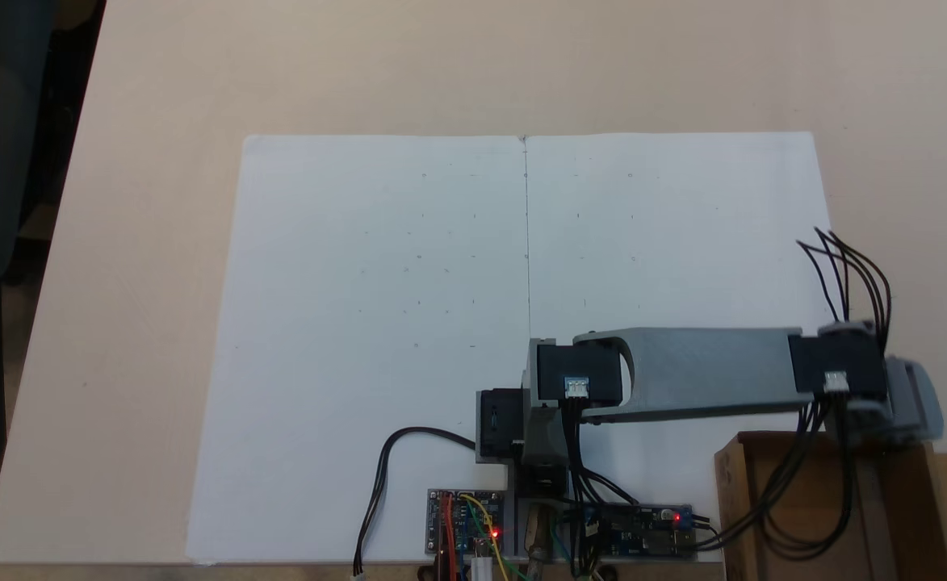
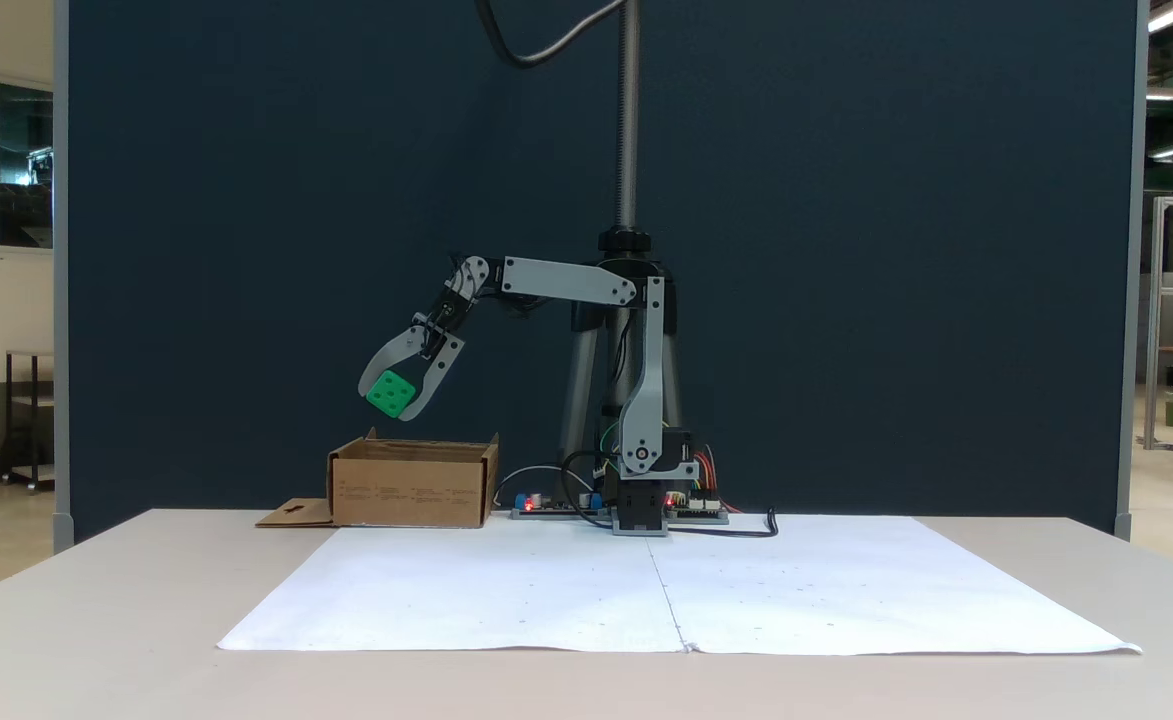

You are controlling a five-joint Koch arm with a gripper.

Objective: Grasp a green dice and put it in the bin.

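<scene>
Nearest the camera in a fixed view lies the bare front of the bench (image 2: pixel 96 640), a pale surface carrying white paper sheets (image 2: pixel 676 590) that spread back toward the arm's base. Behind the paper's left corner stands the bin (image 2: pixel 414 485), an open brown cardboard box whose flap with a cutout lies flat beside it. Above its opening hangs the gripper (image 2: pixel 393 398), pinching the green dice (image 2: pixel 391 393) between its two grey jaws, clear of the walls.
</scene>
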